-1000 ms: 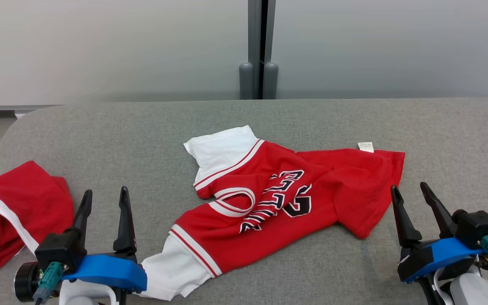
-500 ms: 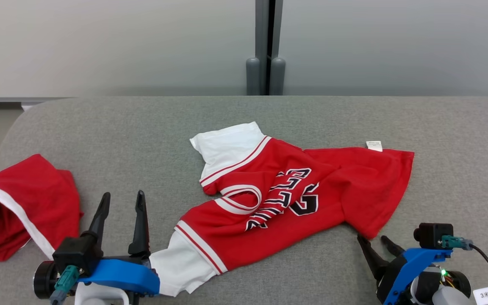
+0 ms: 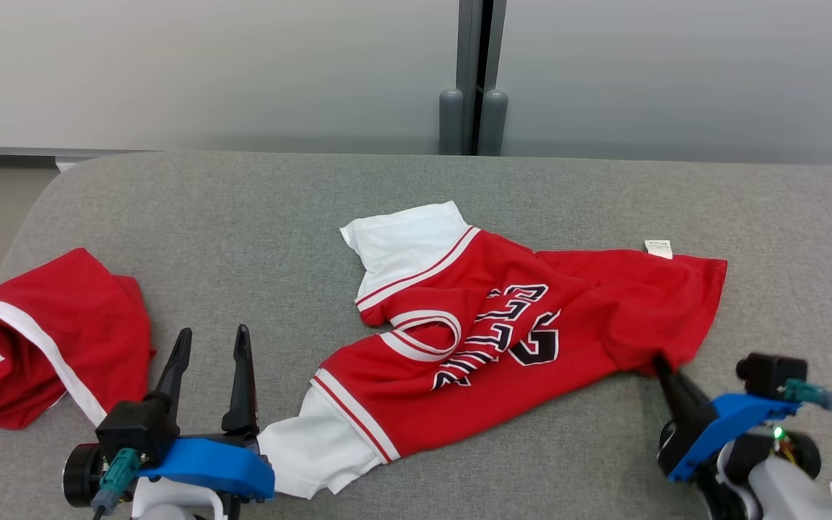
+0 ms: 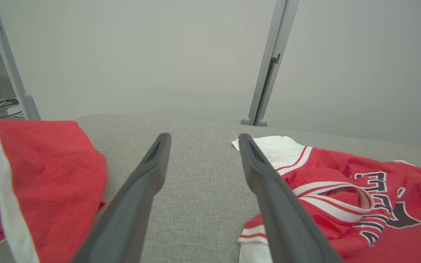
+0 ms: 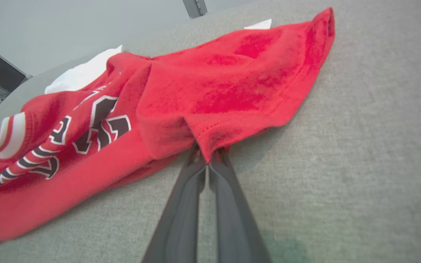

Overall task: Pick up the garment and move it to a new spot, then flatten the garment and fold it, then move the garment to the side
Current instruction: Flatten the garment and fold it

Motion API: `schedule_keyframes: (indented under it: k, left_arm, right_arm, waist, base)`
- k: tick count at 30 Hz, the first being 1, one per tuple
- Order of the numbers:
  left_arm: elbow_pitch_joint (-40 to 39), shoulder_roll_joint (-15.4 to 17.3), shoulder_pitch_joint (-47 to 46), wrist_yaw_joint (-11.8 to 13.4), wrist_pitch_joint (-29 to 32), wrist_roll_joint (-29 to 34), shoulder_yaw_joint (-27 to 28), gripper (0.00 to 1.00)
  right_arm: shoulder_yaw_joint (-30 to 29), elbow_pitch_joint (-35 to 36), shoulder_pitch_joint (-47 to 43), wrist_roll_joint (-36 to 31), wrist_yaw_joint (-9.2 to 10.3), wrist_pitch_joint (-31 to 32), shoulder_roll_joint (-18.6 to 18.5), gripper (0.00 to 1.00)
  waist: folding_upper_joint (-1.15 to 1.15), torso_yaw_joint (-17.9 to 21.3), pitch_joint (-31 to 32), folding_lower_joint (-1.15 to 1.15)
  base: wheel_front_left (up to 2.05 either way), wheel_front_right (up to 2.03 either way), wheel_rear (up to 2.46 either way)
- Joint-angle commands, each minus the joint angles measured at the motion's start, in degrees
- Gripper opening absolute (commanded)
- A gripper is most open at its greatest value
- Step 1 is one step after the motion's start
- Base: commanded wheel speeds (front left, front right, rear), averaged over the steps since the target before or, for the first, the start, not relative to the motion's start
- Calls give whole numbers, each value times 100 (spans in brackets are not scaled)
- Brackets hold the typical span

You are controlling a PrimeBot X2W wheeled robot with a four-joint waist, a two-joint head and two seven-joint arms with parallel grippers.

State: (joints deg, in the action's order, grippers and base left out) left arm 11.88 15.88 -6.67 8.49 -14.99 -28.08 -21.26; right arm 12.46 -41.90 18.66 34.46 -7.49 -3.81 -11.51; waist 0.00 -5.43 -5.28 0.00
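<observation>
Jersey [image 3: 503,339] red, white sleeves — crumpled, hem pinched by right claw [image 3: 661,365].

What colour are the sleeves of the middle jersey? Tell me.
White sleeves on a red jersey; the head view shows them best.

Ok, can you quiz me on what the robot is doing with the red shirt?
1. True or false: the left gripper is holding cloth.
2. Where does the right gripper pinch the red jersey? A white sleeve, B red hem corner, C neck opening.
3. Fill in: the other red garment lies on the robot's ___ side.
Key: 1 false; 2 B; 3 left.
</observation>
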Motion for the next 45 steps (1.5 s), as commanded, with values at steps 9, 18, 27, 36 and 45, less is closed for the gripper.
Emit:
schedule_keyframes:
  k: [9, 18, 27, 36, 45]
  left_arm:
    - [192, -271, -148, -272, -28, 162, 68, 100]
    - [493, -584, -393, -549, -28, 321, 70, 100]
    - [807, -790, -561, -737, -27, 476, 141, 100]
    - [838, -806, -431, -835, -28, 611, 314, 100]
    - [909, -874, -593, -935, -28, 689, 314, 100]
  right_arm:
    - [254, 786, 796, 53, -1, -513, -515, 0]
    - [1422, 25, 2275, 71, -1, -224, -183, 0]
    - [2594, -846, 2707, 595, -1, -648, 218, 100]
    - [2618, -354, 2174, 1169, -1, -1136, -382, 100]
    - [2510, -1112, 2421, 1853, -1, -145, -454, 100]
  waist:
    - [0, -271, -112, 0]
    - [0, -814, -432, 0]
    - [0, -949, -519, 0]
    - [0, -404, -348, 0]
    - [0, -420, -534, 0]
  base:
    - [0, 0, 0]
    - [0, 0, 0]
    - [0, 0, 0]
    - [0, 0, 0]
    - [0, 0, 0]
